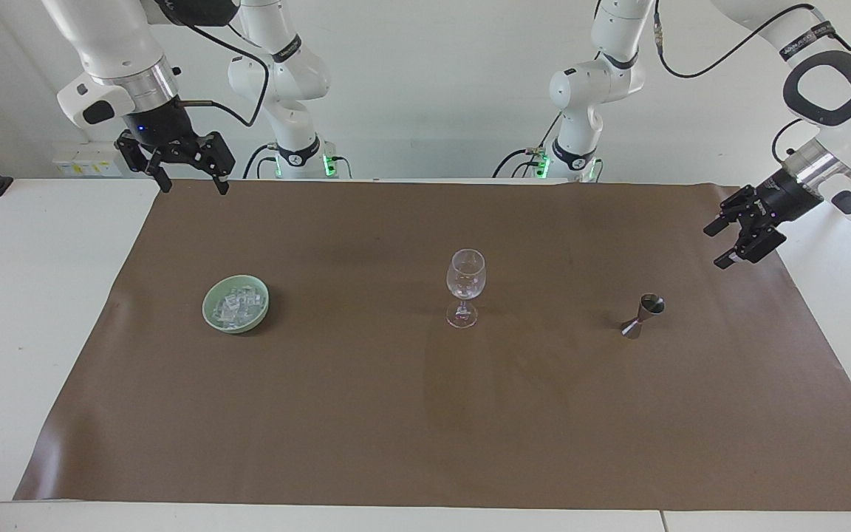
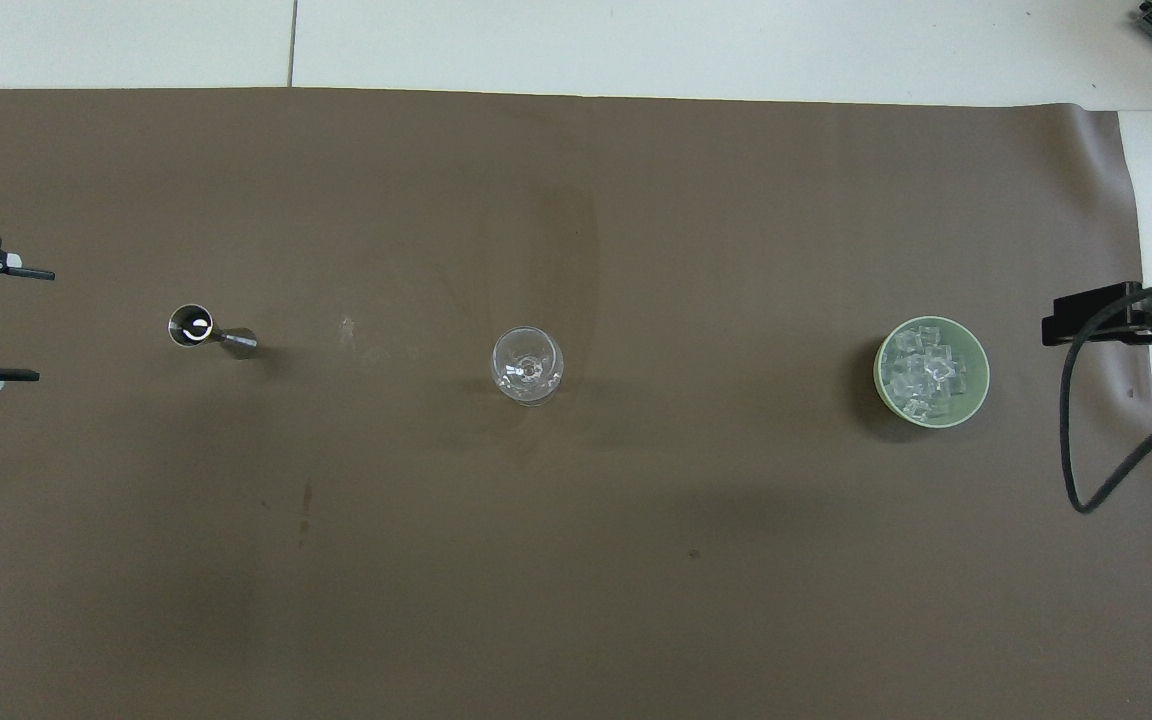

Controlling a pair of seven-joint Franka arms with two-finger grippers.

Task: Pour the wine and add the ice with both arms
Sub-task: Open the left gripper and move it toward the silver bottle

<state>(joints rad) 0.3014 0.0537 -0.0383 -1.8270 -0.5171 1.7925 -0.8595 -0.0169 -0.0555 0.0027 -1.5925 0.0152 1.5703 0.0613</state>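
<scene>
Two arms up, nothing held. Left gripper (image 1: 721,244) hangs over the mat's (image 1: 425,414) edge near the jigger (image 1: 643,315), fingers apart. Right gripper (image 1: 193,182) waits w/ fingers apart over the mat's edge at its own end. Ice (image 1: 236,306) sits in the green bowl (image 1: 213,316); wine glass (image 1: 465,287) upright mid-mat, btwn bowl & jigger.

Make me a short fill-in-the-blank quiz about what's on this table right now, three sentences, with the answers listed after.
1. The ice lies in a pale green ____.
2. The thing standing between the bowl and the metal jigger is a clear stemmed ____.
3. The left gripper, open and holding nothing, hangs over the brown mat at the end of the table where the ____ stands.

Missing words: bowl; glass; jigger
</scene>
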